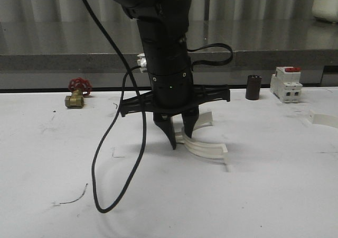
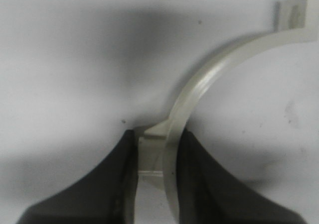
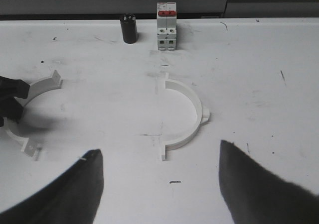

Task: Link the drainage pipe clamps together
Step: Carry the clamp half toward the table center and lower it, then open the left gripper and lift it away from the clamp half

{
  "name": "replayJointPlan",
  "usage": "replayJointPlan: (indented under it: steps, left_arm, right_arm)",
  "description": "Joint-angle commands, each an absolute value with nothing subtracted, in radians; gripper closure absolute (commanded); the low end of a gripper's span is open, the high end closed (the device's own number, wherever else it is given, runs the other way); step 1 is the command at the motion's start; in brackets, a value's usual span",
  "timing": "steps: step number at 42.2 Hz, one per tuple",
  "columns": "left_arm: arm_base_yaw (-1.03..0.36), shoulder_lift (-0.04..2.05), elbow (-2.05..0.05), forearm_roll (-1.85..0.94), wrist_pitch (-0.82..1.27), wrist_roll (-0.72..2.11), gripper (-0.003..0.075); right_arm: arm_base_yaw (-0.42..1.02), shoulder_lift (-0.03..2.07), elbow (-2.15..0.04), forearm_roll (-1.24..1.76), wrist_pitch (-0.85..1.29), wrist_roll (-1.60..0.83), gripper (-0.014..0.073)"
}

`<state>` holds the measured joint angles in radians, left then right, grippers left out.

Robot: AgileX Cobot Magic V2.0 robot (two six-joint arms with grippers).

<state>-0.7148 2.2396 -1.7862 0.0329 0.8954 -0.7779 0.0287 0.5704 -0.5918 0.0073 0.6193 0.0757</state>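
The left gripper [image 1: 179, 135] pinches a white plastic semicircular half-ring clamp [image 1: 203, 149] near its middle, low on the white table [image 1: 264, 195]; the left wrist view shows its fingers [image 2: 204, 179] pressed on the band beside a square tab. The right wrist view shows two half-rings, the second clamp [image 3: 187, 112] lying free beyond the spread, empty right gripper [image 3: 159, 184]. Farther back stand one brass valve with a red handwheel [image 1: 77, 93], one dark cylinder [image 1: 253, 87] and one white breaker with red switch [image 1: 286, 84].

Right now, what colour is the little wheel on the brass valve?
Red; the valve handwheel shows best in the front view.
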Motion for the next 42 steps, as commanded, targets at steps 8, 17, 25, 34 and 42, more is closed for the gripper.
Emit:
replayJointPlan:
  steps: [8,17,25,34,42]
  left_arm:
    - [-0.723,2.183,-1.817,0.042,0.889,-0.802,0.0655]
    - [-0.723,2.183,-1.817,0.042,0.887,-0.802,0.0542]
    - [-0.723,2.183,-1.817,0.042,0.883,-0.802,0.0424]
    - [-0.723,2.165,-1.817,0.031,0.88,-0.784,0.0425]
    - [-0.723,2.06,-1.817,0.042,0.906,-0.606,0.0425]
  right_arm:
    - [0.029,0.581,-0.62,0.0,0.558,0.071,0.0074]
    - [0.029,0.581,-0.62,0.0,0.558,0.071,0.0074]
    - [0.029,0.581,-0.62,0.0,0.558,0.071,0.0074]
    - [0.029,0.581,-0.62,0.0,0.558,0.071,0.0074]
    - [0.029,0.581,-0.62,0.0,0.558,0.071,0.0074]
